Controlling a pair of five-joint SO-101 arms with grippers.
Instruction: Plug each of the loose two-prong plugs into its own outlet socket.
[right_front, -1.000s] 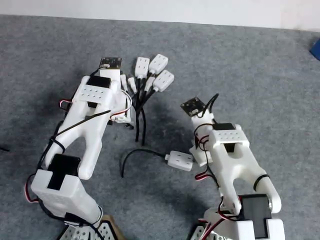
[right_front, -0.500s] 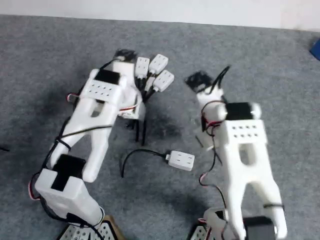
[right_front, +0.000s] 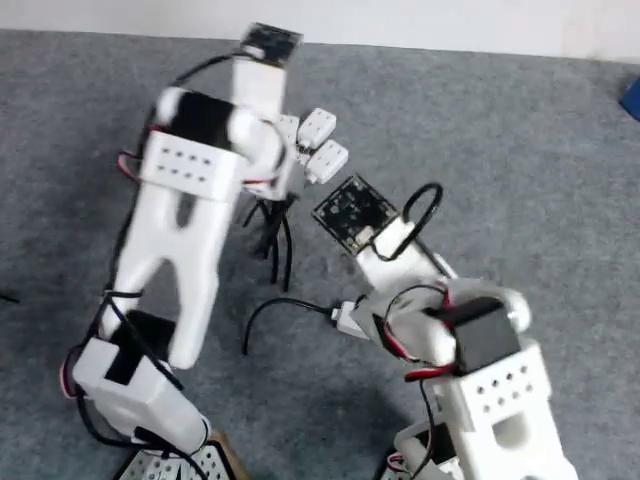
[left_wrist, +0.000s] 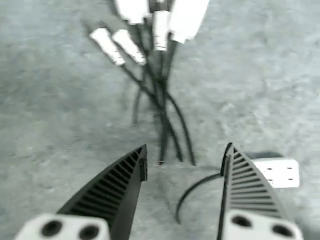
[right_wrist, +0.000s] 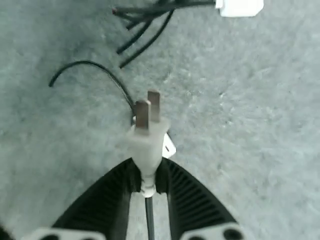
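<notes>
Well, the grey carpeted table (right_front: 560, 200) is taking up most of what I'm seeing, with 2 white arms leaning over it. The left arm (right_front: 185, 200) is stretching toward the far side, and the left gripper (left_wrist: 187, 150) is hanging over the black cables (right_front: 278, 245) with its jaws spread wide and nothing between them. The right arm (right_front: 480, 380) is bending in nearer the front. The right gripper (right_wrist: 148, 167) is clamping a white plug (right_wrist: 146, 142) by its body, the 2 prongs pointing away from the jaws and out over the carpet. A single socket (left_wrist: 278, 172) is lying on the carpet on its black cord, close under the right arm's wrist. A bunch of white sockets (right_front: 318, 140) is sitting at the far end of the cables, beside the left arm's wrist. 2 loose plugs (left_wrist: 117, 44) are lying side by side just next to that bunch.
</notes>
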